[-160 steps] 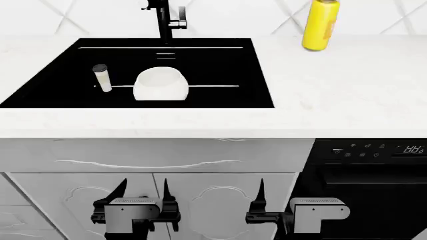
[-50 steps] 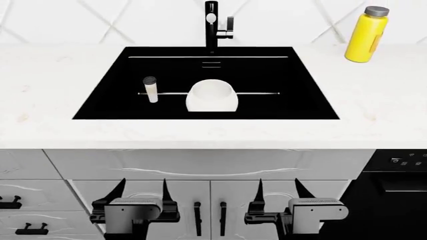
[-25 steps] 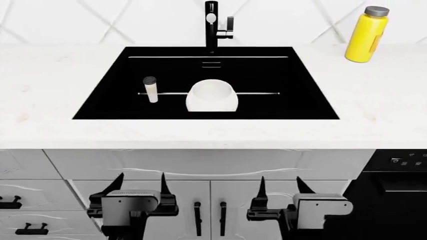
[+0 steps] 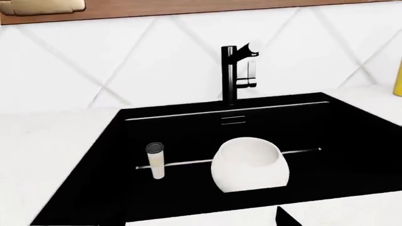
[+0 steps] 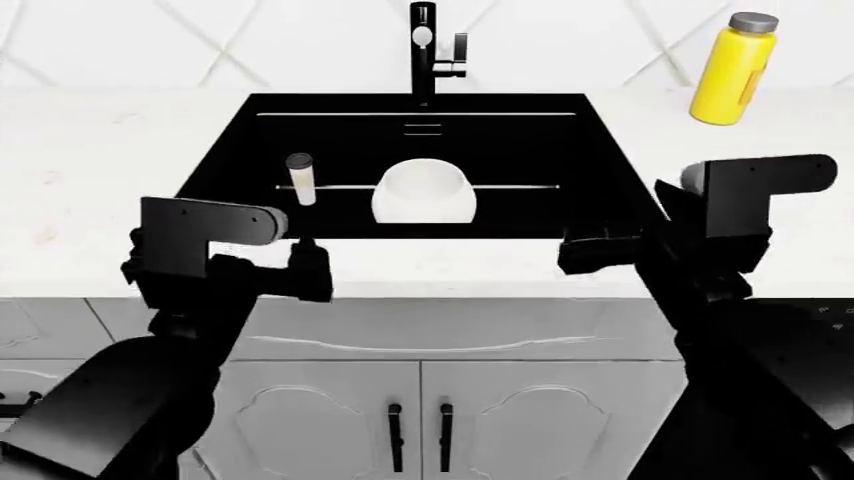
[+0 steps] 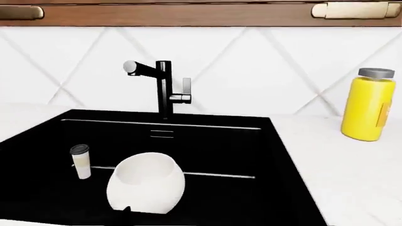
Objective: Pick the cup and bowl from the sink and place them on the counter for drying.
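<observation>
Two arms rise in the head view at the front edge of the white tabletop [image 5: 747, 250], the left tool [image 5: 310, 272] and the right tool [image 5: 587, 252] both seen end-on as dark blocks just short of the black sink [image 5: 601, 200]; from here I cannot tell how far either tool's fingers stand apart. Inside the sink the white bowl [image 5: 424, 192] sits near the middle, its mouth turned upward, and the small cup [image 5: 302, 178] stands upright to its left, near but apart from it. The black faucet [image 5: 424, 50] stands behind the basin at its centre, and a yellow bottle [image 5: 729, 70] stands on the tabletop at the far right, well apart from the sink. In the left wrist view the sink [image 4: 351, 141] fills the frame, with the cup [image 4: 155, 160] upright beside the bowl [image 4: 250, 165] and the faucet [image 4: 231, 75] behind them; two dark fingertips of the tool show at the frame's edge, set wide apart. In the right wrist view the bowl [image 6: 147, 184] sits nearest, the cup [image 6: 80, 161] beyond it, the faucet [image 6: 163, 87] at the back, and the yellow bottle [image 6: 368, 104] on the tabletop [image 6: 351, 169] beside the sink [image 6: 251, 150].
</observation>
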